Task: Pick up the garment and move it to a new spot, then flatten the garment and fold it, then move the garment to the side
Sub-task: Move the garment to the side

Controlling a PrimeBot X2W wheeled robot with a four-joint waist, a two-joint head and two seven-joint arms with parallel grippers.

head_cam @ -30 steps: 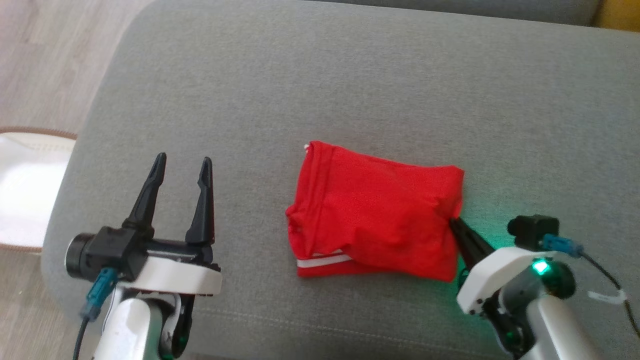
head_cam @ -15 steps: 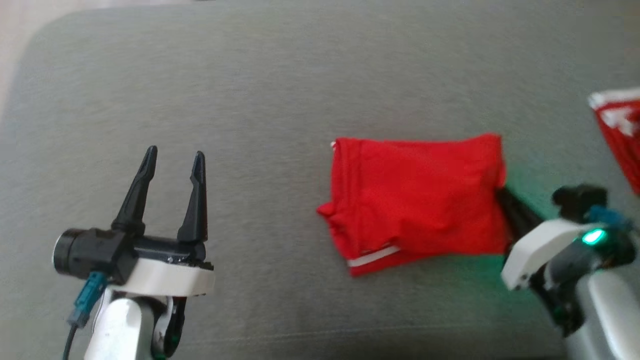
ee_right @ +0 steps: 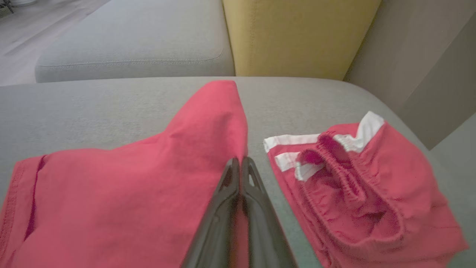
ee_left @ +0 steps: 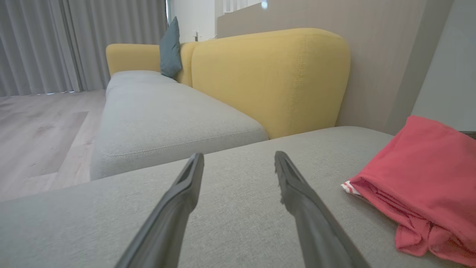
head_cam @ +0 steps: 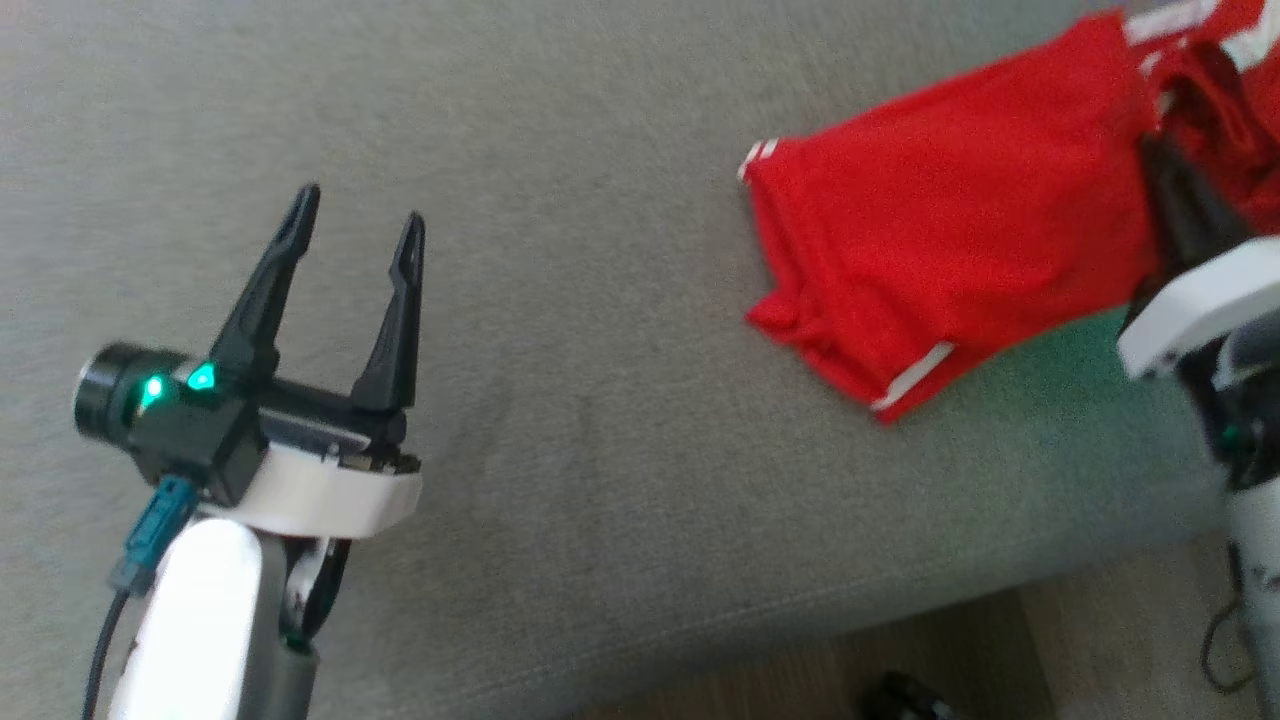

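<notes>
In the head view, my left gripper (head_cam: pixel 360 215) sits at the lower left with its fingers spread and nothing between them, over bare grey seat (head_cam: pixel 600 150). The folded red garment (head_cam: pixel 950 240) lies at the upper right. My right gripper (head_cam: pixel 1170 190) reaches into its right edge, fingertips hidden in the cloth. A second red piece (head_cam: pixel 1230 60) shows in the top right corner.

In the left wrist view, the two fingers stand well apart above the seat. The garment is at the right edge of the frame, and a yellow backrest (ee_left: pixel 271 78) stands behind it.

In the right wrist view, the fingers are pinched together on the garment's edge at centre frame. The second red piece, with white bands, lies just beside it on the right, across a narrow strip of grey.

I judge this to be the last step, shifting the folded garment to the side. Next I'd set it down flat, clear of its neighbour, then let go gently so the fold doesn't spring open.
</notes>
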